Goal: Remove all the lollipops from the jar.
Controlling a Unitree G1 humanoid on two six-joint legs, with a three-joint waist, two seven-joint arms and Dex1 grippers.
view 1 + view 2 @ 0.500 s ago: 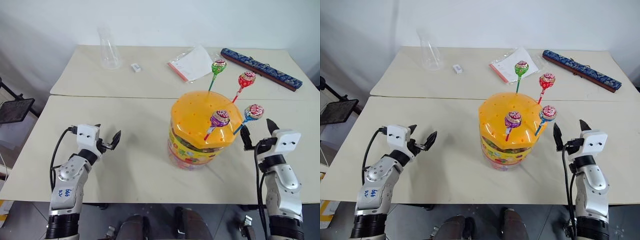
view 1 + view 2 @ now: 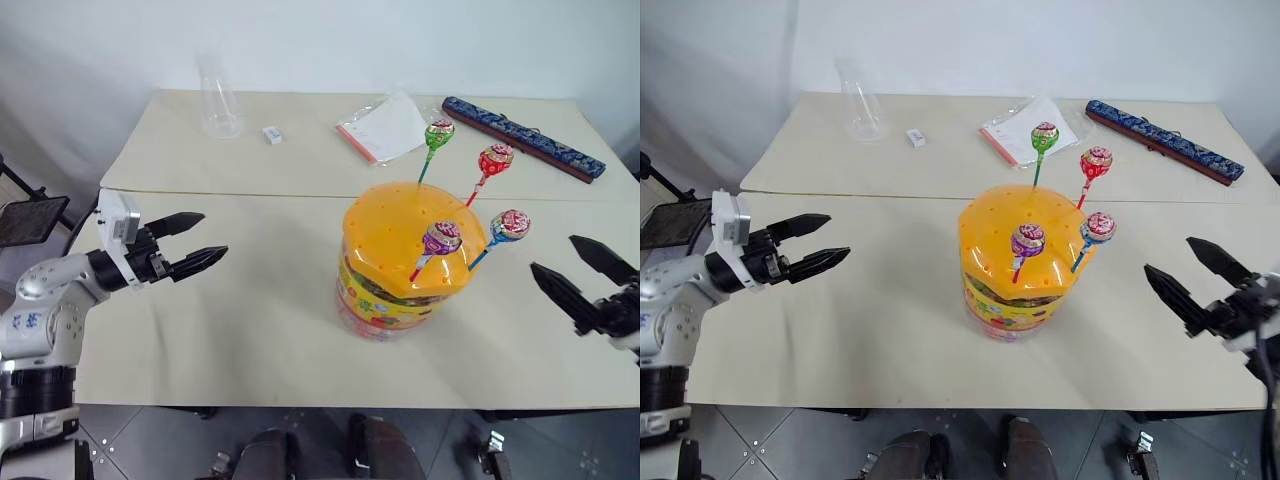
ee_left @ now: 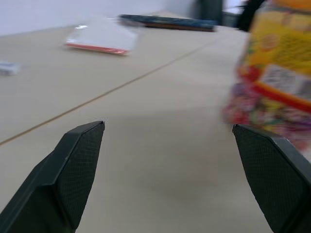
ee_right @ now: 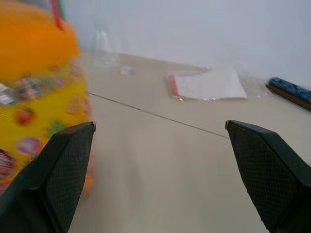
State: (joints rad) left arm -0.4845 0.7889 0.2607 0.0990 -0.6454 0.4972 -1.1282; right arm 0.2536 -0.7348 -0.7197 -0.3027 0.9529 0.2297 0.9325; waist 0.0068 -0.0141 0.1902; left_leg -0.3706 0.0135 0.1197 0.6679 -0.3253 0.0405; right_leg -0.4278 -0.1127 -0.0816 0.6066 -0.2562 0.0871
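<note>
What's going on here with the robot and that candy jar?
Nothing is being held yet. The jar stands on the table with four lollipops stuck in its orange lid. The left pincer and right pincer are both open, one on each side of the jar, apart from it.

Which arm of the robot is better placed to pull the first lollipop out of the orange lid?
Probably the right. The open right gripper hovers just beside the blue-stick lollipop, which leans out toward it from the domed orange lid of the clear plastic jar. The open left gripper is farther away, across bare table.
</note>
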